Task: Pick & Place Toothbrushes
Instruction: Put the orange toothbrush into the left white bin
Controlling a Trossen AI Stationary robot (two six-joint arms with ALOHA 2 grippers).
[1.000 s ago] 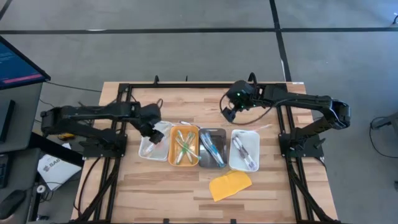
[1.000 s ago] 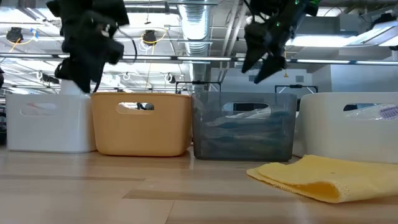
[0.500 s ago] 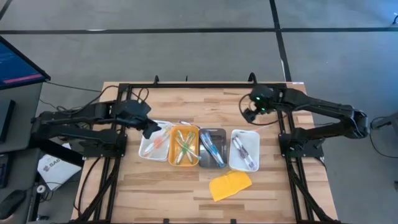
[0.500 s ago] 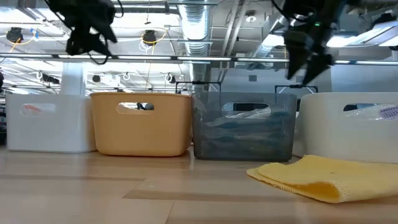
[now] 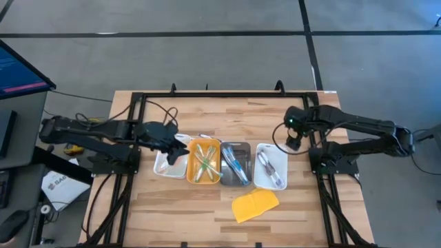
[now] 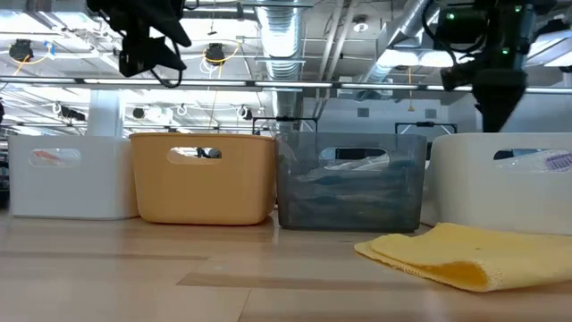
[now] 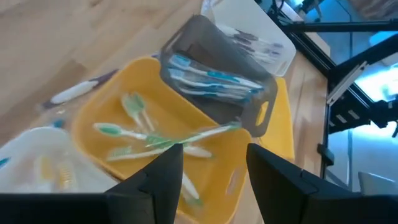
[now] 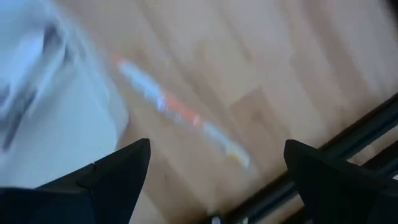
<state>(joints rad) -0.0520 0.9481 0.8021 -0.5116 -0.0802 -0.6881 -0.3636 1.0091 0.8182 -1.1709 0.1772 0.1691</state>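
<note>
Right gripper [image 5: 292, 136] sits at about 3 o'clock on the table, just off the outer edge of the right-hand white tray [image 5: 278, 155], fingers spread wide with nothing between them. Its wrist view shows a loose toothbrush [image 8: 180, 114] with an orange-and-white handle lying flat on the bare wood just beside that tray's wall. Left gripper [image 5: 173, 153] hangs over the left white tray [image 5: 164, 167] at about 9 o'clock, jaws apart and empty, looking toward the orange tray [image 7: 93, 124] with green toothbrushes [image 7: 149, 140] and the grey tray [image 7: 205, 37] with blue ones [image 7: 205, 74].

Likely step: right arm goes for the stray brush. To do it well: rotate the wrist so the fingers straddle the handle crosswise, not along it. Descend at mid-handle, away from the tray wall, so no finger catches the rim. Thin stick flat on wood, so go low enough to get under its curve, then close gently; it could skid or roll. Lift straight before swinging over any tray. Which tray suits this colour I cannot tell.
</note>
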